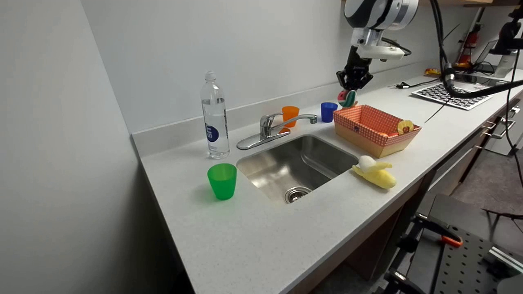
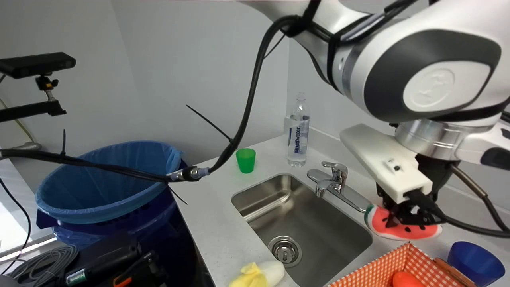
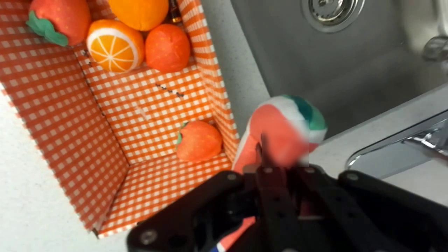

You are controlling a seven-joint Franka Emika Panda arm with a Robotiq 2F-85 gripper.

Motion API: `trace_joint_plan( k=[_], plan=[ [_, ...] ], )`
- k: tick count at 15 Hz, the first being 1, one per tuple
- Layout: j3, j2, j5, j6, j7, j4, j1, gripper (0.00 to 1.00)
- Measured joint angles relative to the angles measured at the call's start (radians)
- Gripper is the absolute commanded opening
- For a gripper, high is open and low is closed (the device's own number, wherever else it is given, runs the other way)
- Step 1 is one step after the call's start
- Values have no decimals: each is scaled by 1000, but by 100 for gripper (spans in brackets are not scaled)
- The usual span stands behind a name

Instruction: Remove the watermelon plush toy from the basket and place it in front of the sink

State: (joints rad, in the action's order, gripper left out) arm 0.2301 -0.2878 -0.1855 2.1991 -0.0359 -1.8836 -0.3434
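White counter (image 1: 245, 237) with basket (image 1: 359, 139), peeled banana (image 1: 376, 176), bottle (image 1: 215, 130), green cup (image 1: 222, 181), blue cup (image 1: 328, 112), orange cup (image 1: 291, 116)

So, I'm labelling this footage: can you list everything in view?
sink: 1, grey, in counter
counter: 1, white, around sink
faucet: 1, chrome, at sink
basket: 1, orange check, beside sink
watermelon plush toy: 1, red and green, in gripper
red plush fruits: 3, red, in basket
orange plush fruits: 2, orange, in basket
unclear item: 1, yellowish, in basket
banana: 1, yellow and white, beside sink
bottle: 1, clear, beside faucet
green cup: 1, green, near bottle
orange cup: 1, orange, behind faucet
blue cup: 1, blue, beside basket
board: 1, black and white, on counter
bin: 1, blue, beside counter
gear: several, mostly black, around counter
arm: 1, mostly white, above counter
gripper: 1, black, on arm
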Motion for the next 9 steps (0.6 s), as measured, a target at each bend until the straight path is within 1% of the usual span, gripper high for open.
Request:
trace_joint_plan(
  k=[4, 9],
  plan=[
    [-46, 91, -5, -57, -122, -64, 21, 2],
    [-91, 189, -5, -51, -202, -208, 92, 2]
  ],
)
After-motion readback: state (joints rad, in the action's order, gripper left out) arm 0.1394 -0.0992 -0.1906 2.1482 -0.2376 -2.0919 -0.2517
